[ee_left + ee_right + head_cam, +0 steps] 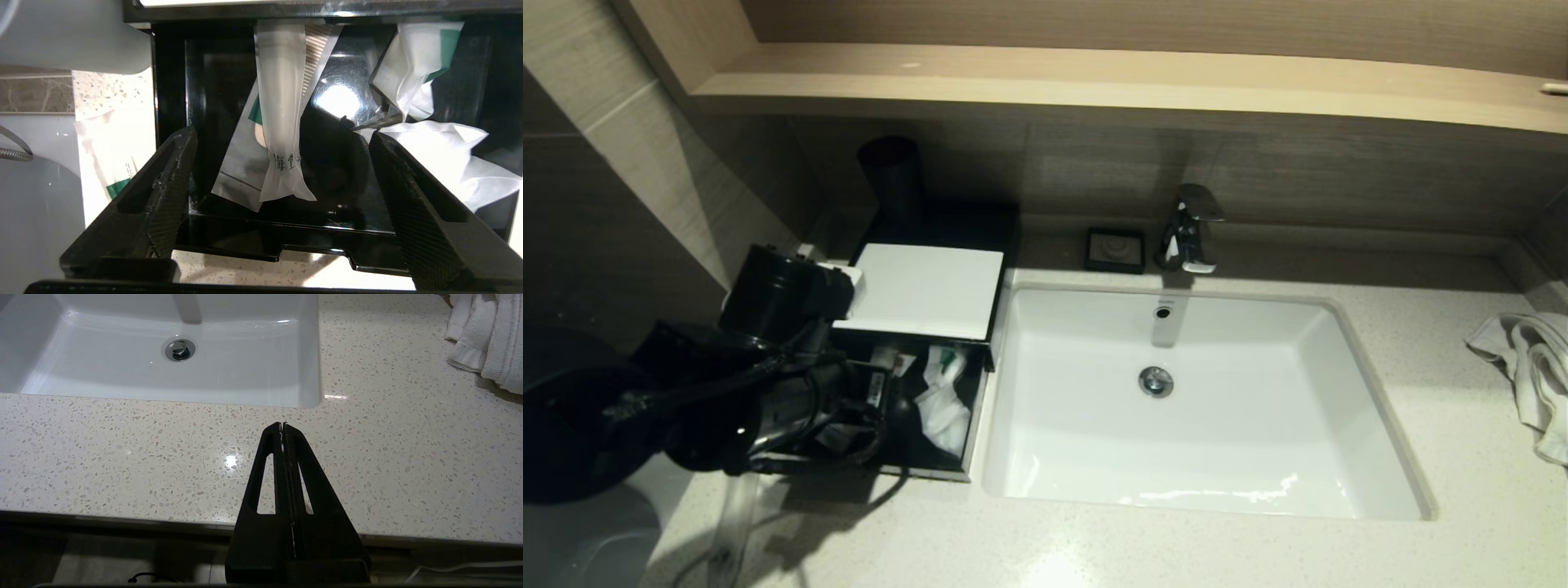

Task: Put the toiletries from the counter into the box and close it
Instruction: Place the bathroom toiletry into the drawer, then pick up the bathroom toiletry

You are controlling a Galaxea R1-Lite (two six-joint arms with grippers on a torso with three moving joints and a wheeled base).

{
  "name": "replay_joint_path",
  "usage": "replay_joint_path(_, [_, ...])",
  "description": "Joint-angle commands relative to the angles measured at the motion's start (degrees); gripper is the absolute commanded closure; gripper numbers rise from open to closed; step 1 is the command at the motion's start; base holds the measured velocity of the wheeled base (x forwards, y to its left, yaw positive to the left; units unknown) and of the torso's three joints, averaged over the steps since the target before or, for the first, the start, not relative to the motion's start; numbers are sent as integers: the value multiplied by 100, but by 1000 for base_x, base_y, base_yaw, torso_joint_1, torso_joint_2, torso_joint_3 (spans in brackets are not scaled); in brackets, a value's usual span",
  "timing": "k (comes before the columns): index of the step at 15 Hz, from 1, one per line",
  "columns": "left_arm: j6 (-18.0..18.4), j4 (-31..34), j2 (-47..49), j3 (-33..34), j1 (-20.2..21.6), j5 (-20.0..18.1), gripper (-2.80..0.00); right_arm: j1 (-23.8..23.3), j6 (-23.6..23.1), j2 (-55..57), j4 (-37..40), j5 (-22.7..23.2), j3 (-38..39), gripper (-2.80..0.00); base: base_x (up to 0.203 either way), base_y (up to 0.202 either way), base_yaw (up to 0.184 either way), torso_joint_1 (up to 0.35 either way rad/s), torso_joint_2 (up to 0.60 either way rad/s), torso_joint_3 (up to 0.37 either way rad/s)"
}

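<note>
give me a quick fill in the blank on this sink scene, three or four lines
1. The drawer of the box is pulled ____.
2. The left gripper hangs over the drawer with its jaws ____.
3. The right gripper hangs above the counter with its jaws ____.
4. The towel lies on the basin's ____ side.

Missing words: open; open; shut; right

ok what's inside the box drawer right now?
Open drawer of the box holds a slim clear packet on a flat packet, plus crumpled white sachets. Its rear, under the white top, is hidden.
</note>
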Motion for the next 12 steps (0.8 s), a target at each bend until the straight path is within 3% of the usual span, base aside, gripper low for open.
replay_joint_path(1, [-11, 0, -225, 43, 7, 62, -280, 0, -4, 0, -1, 4, 0, 0, 0, 0, 0, 0, 0, 0])
replay_joint_path(2, [-25, 2, -293, 54, 7, 119, 0, -1, -4, 0, -1, -5, 0, 0, 0, 0, 0, 0, 0, 0])
replay_joint_path(7, [-32, 76, -729, -4, 228, 181, 0, -6, -4, 0, -1, 4, 0, 0, 0, 0, 0, 0, 0, 0])
replay_joint_path(12, [-97, 465, -1342, 185, 875, 171, 0, -1, -4, 0, -1, -4, 0, 0, 0, 0, 0, 0, 0, 0])
